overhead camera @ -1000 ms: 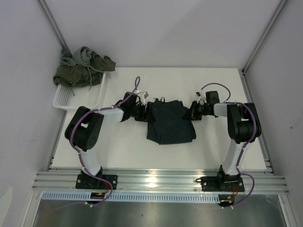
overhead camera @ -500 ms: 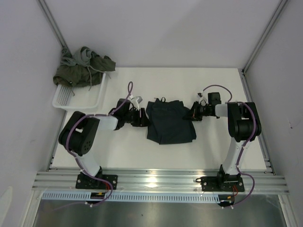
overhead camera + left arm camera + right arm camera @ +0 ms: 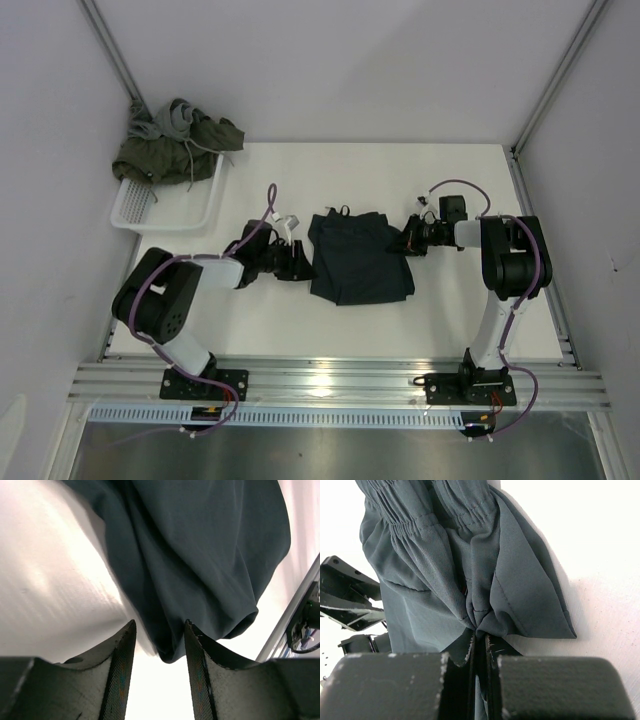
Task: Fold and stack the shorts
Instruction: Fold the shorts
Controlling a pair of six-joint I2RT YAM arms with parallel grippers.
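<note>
Navy shorts (image 3: 355, 258): spread on table (image 3: 450, 180) between the arms. Right gripper (image 3: 480, 636): pinched shut on the cloth's right edge. Left gripper (image 3: 159, 625): jaws apart, straddling the left edge, not clamped. Likely step: securing both sides before the fold. Next: clamp left, lift evenly, avoid dragging cloth askew

The navy shorts (image 3: 355, 258) are plain and dark, on a white table (image 3: 260, 320). The white mesh basket (image 3: 135, 208) holds olive green shorts (image 3: 160, 160) and light grey shorts (image 3: 178, 118). The 2 arms, the left arm (image 3: 165, 300) and the right arm (image 3: 515, 262), are black and white, with purple cables (image 3: 271, 200).
</note>
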